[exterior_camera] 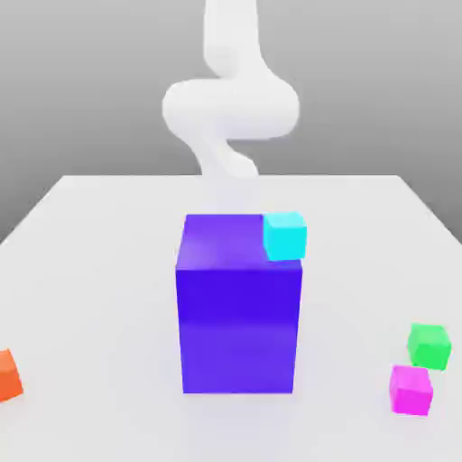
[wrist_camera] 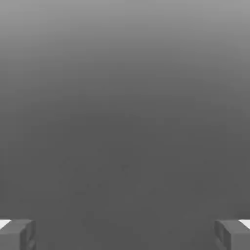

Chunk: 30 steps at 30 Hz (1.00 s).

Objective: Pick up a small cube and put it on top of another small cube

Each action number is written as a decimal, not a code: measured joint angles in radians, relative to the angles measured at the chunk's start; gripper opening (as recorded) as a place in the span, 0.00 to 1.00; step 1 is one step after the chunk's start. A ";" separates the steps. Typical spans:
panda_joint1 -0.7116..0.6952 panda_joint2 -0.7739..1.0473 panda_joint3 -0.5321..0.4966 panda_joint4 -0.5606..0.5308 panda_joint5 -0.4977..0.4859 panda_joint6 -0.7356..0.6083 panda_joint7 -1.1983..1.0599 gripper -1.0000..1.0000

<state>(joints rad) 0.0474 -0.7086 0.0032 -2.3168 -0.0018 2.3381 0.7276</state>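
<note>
- Exterior view: one large blue-violet block (exterior_camera: 238, 329), upright on a pale table (exterior_camera: 108, 271).
- Cyan cube (exterior_camera: 284, 236), small, bright, plain-faced; seen over the block's top at its right edge in the exterior view, contact uncertain.
- Green cube (exterior_camera: 429, 347), small, plain; on the table, toward the exterior view's right.
- Magenta cube (exterior_camera: 411, 391), small, plain; near the green one, closer to the camera.
- Orange cube (exterior_camera: 7, 376), small, partly cut off at the exterior view's left.
- White arm (exterior_camera: 231, 108), behind the block.
- Gripper (wrist_camera: 125, 235), hand view: fingers spread wide apart.
</note>
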 joint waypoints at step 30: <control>0.401 1.097 0.105 -0.144 -0.138 0.507 -0.667 0.50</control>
<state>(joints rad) 0.4486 0.3880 0.1084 -2.4607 -0.1398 2.8449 0.0607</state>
